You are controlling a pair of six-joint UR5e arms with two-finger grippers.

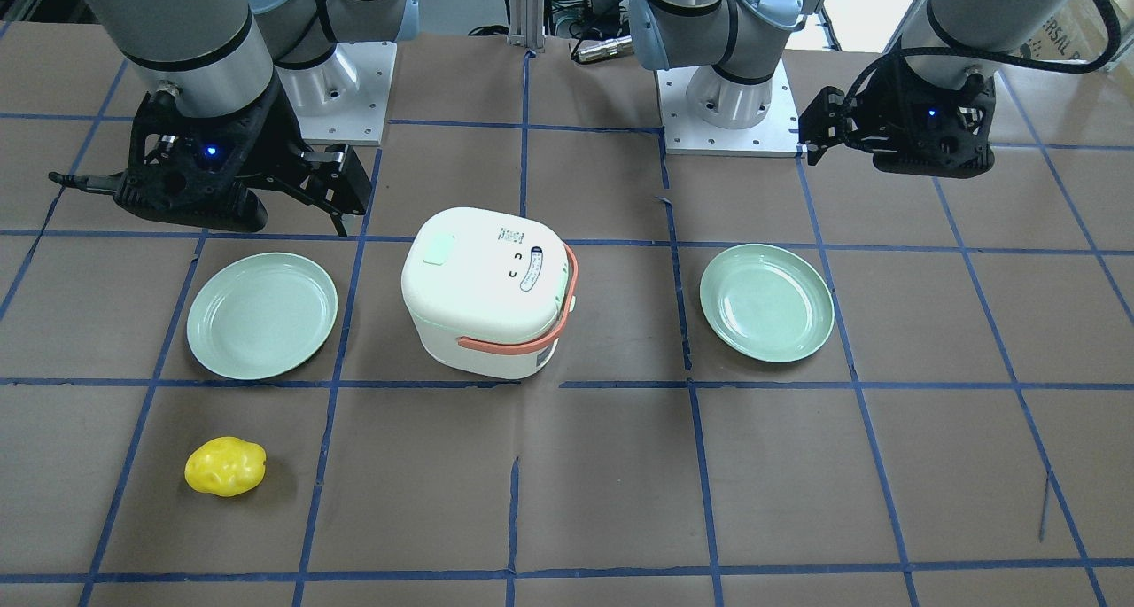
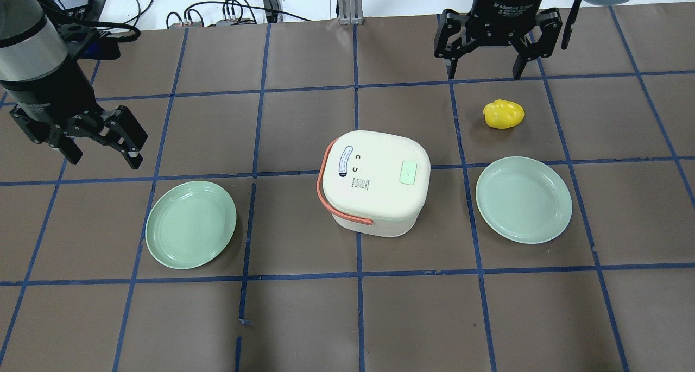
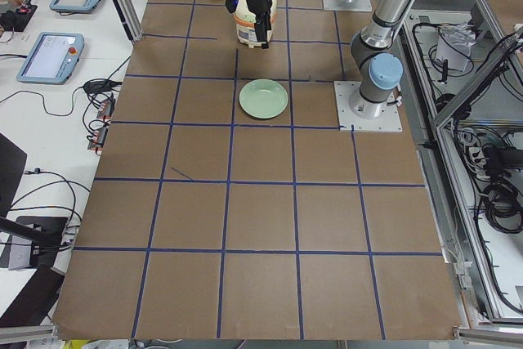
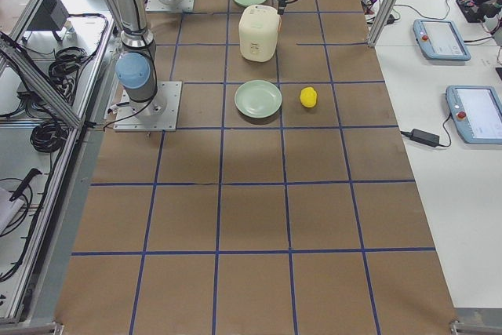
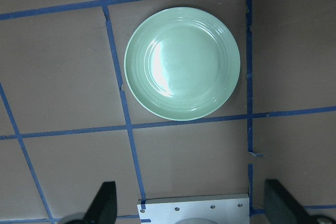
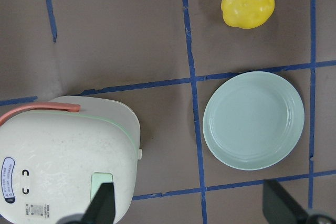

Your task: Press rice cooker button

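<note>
The white rice cooker (image 1: 487,292) with an orange handle stands mid-table, lid shut; it also shows in the overhead view (image 2: 374,182). Its pale green button (image 1: 438,249) sits on the lid, on the side towards my right arm, and shows in the overhead view (image 2: 408,172) and the right wrist view (image 6: 101,184). My right gripper (image 2: 484,70) is open and empty, high above the table beyond the cooker's right. My left gripper (image 2: 103,155) is open and empty, far left of the cooker, above the left plate's far side.
A green plate (image 2: 190,224) lies left of the cooker and another green plate (image 2: 524,199) lies right of it. A yellow potato-like object (image 2: 504,114) lies beyond the right plate. Blue tape lines grid the brown table.
</note>
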